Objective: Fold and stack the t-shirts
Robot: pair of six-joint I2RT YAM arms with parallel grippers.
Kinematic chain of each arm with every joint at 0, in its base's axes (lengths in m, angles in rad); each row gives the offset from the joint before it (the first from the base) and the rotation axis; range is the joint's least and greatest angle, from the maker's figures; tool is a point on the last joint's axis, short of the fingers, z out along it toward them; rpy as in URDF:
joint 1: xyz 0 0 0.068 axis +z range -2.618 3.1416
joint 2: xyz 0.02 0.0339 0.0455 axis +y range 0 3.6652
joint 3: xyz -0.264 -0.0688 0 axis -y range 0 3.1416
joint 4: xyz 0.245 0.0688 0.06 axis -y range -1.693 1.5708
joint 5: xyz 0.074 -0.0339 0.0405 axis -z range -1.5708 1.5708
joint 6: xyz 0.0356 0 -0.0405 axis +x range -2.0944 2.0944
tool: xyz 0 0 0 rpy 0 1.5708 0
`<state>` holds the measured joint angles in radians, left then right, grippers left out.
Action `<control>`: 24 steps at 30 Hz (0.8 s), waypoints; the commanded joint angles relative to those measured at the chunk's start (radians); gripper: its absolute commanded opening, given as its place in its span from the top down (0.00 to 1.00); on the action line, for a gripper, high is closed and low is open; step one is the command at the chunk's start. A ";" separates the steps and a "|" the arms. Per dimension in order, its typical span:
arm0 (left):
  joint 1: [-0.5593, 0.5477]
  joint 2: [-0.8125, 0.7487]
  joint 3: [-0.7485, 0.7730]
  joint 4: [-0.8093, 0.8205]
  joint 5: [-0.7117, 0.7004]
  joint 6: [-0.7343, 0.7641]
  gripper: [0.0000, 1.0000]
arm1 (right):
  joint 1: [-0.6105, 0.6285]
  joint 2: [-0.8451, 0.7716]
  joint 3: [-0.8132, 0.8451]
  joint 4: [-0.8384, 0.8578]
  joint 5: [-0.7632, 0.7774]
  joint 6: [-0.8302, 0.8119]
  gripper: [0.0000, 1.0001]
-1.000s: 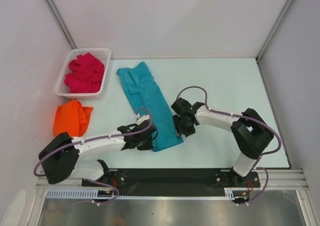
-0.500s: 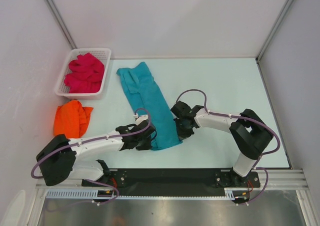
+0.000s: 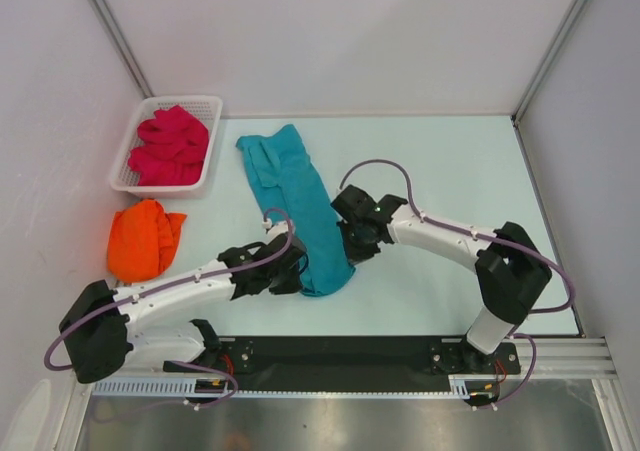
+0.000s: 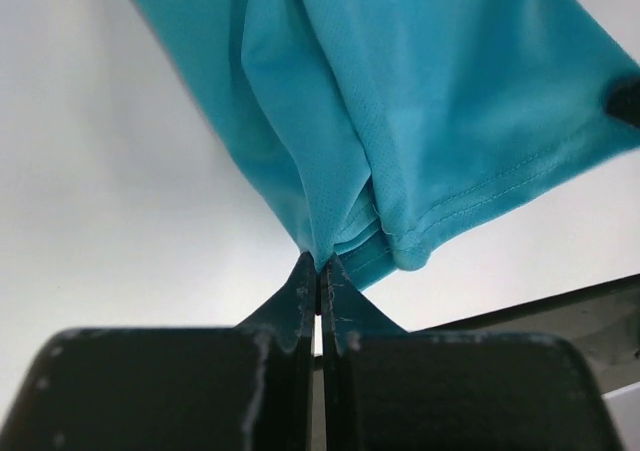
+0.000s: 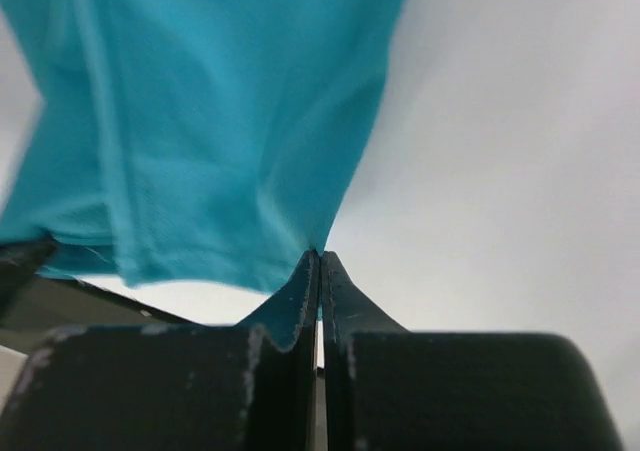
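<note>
Pale green table (image 3: 450, 171) fills the overhead view, white walls around it. On it the teal-blue t-shirt (image 3: 285, 186) lies as a long narrow band, running from beside the white basket (image 3: 213, 141) towards the arm bases. My left gripper (image 3: 303, 274) and right gripper (image 3: 347, 254) sit at its near corners. The crimson-pink t-shirt (image 3: 170, 143) is bunched in the basket, and the orange t-shirt (image 3: 143, 239) lies crumpled just in front of it. If I carry that near end unevenly, I expect the band to skew and the fold to land crooked.

From the left wrist, the fingers are pinched tight together on the hem corner. Several thin layers gather there and droop in soft folds, with the stitched hem showing. Only the tips hold, so a sharp tug could strip a layer out.

From the right wrist, the fingers are likewise pressed together on the cloth's very edge. That bite looks slimmer, so I judge it the likelier to slip.
</note>
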<state>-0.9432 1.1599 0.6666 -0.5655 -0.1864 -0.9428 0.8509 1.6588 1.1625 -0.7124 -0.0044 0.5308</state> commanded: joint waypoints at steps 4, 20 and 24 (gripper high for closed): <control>0.109 0.012 0.097 -0.011 -0.015 0.059 0.99 | -0.062 0.148 0.340 -0.096 0.044 -0.118 1.00; 0.451 0.144 0.317 -0.051 -0.001 0.263 0.98 | -0.193 0.430 0.701 -0.194 0.014 -0.229 1.00; 0.494 0.202 0.332 -0.022 0.011 0.282 0.98 | -0.213 0.519 0.847 -0.245 0.014 -0.249 1.00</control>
<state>-0.4824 1.3231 0.9577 -0.6048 -0.1787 -0.7147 0.6556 2.1147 1.8732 -0.8955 0.0063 0.3275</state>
